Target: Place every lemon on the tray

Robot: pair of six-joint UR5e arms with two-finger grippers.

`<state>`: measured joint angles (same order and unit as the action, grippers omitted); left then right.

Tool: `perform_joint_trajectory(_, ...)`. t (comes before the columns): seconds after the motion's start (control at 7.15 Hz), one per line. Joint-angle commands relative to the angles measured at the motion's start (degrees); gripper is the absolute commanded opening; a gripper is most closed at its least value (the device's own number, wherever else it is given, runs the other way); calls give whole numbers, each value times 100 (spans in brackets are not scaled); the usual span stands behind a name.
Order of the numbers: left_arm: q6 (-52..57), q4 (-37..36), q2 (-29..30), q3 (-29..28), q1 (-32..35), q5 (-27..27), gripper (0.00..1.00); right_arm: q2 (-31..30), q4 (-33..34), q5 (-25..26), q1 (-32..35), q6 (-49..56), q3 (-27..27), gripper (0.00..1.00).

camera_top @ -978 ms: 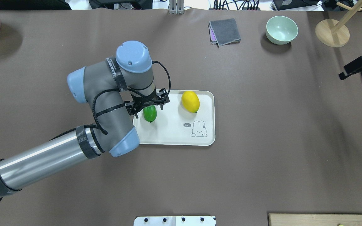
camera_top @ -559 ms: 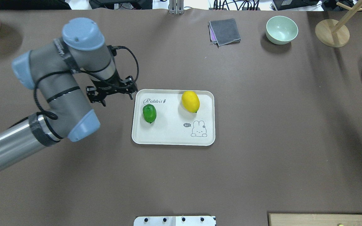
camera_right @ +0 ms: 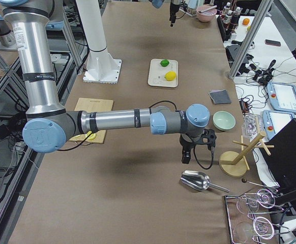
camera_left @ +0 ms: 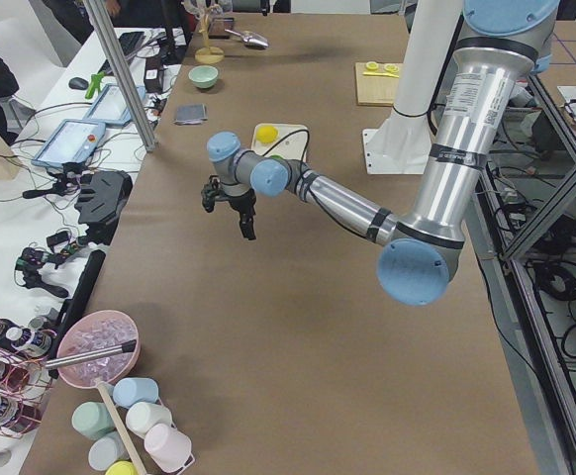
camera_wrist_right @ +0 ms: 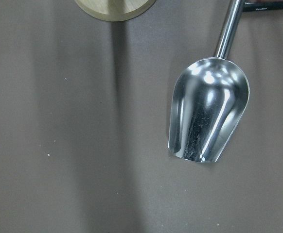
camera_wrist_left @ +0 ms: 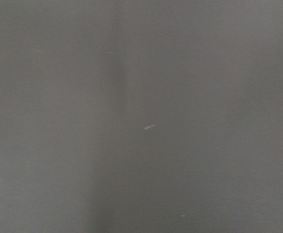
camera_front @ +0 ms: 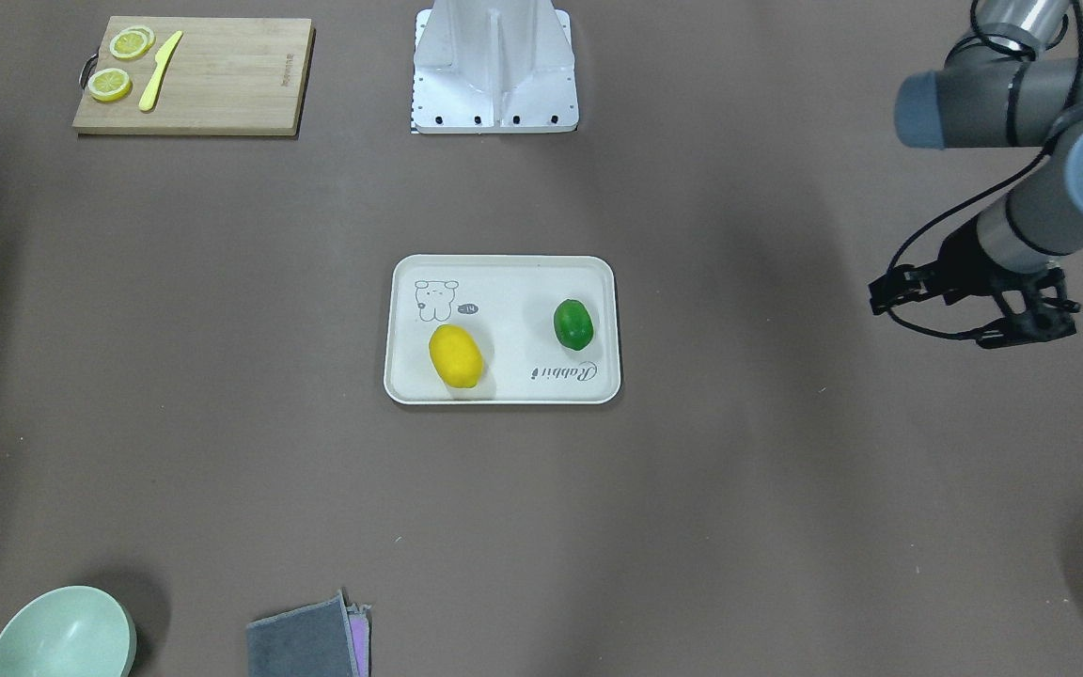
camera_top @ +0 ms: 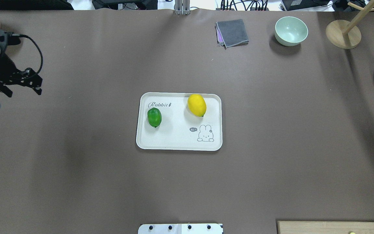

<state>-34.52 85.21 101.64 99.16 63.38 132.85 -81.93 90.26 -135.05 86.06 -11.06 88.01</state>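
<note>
Tray [camera_top: 177, 143] holds yellow lemon [camera_top: 196, 105] and green lemon [camera_top: 154, 117], looks done; left gripper [camera_top: 24, 91] spread empty, well apart from tray; right gripper [camera_right: 186, 158]: cannot tell.

Off-white tray [camera_top: 174, 140] holding yellow lemon [camera_top: 196, 105] and green lemon [camera_top: 154, 117], left hand [camera_top: 24, 93] at far left edge

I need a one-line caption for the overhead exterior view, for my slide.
Yellow lemon and green lemon lie apart on the Rabbit tray; left gripper hovers far aside.
</note>
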Motion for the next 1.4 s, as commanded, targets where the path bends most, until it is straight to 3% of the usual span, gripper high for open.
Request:
perform_joint_trajectory(0.0, 1775, 40, -853, -552, 995, 101, 98, -16, 9, 181, 139, 103, -82, 99)
perform_joint_trajectory(0.56, 3083, 5, -1295, -653, 2140, 425, 98, -8, 97, 225, 262, 262, -144, 99)
perform_joint_trajectory(0.7, 3083, -109, -1617, -278, 2378, 774, 98, -8, 97, 216, 262, 253, -135, 99)
perform_joint_trajectory(0.84, 3083, -371, -1986, 213, 2433, 795, 98, -8, 88, 216, 262, 262, -135, 99)
perform_joint_trajectory(1.12, 3109, -1238, -1973, 305, 2765, 682, 98, -112, 97, 190, 271, 253, -31, 100)
perform_joint_trajectory(1.26, 3231, -1417, -1816, 253, 2854, 185, 98, -157, 88, 216, 271, 253, -38, 100)
